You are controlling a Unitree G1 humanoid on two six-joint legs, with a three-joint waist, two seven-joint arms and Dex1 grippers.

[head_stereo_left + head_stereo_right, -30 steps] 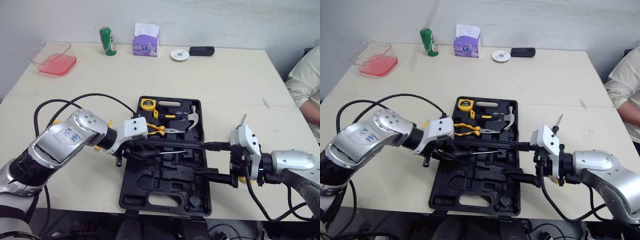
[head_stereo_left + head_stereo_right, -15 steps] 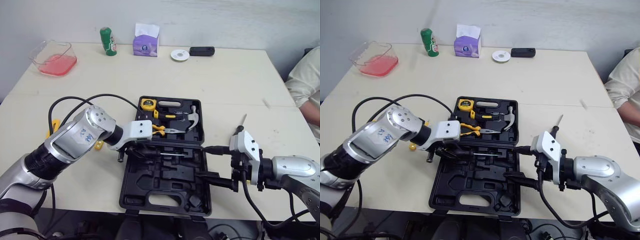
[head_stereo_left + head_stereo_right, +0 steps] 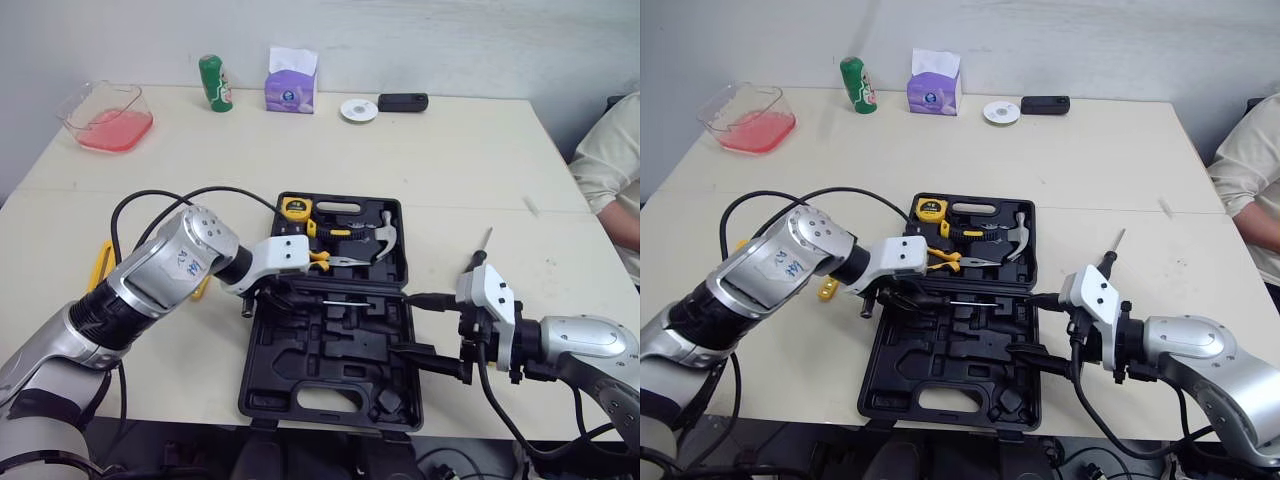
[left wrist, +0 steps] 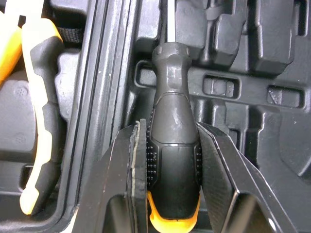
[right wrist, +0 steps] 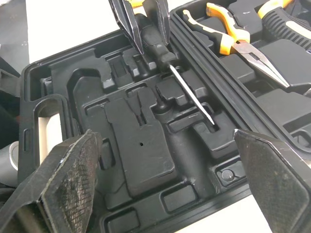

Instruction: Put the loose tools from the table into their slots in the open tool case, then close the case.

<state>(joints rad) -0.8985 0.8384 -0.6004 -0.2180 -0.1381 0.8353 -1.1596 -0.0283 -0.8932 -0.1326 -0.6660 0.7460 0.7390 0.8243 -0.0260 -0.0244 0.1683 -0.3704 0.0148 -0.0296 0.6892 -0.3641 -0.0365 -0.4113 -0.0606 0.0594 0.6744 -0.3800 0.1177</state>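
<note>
The black, yellow-capped screwdriver (image 4: 174, 145) is gripped by the left jaws for seating in a slot of the open black plastic tool case (image 3: 300, 380); the right jaws are spread wide, empty.

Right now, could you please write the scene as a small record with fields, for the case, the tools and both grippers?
case: tool case, open on the table
left gripper: jaws shut on black-handled screwdriver, over the case's near half
right gripper: jaws open, at the case's right edge
stored in far half: tape measure, pliers, hammer
loose on table: second screwdriver, right of case; yellow item, left of case, partly hidden
</note>
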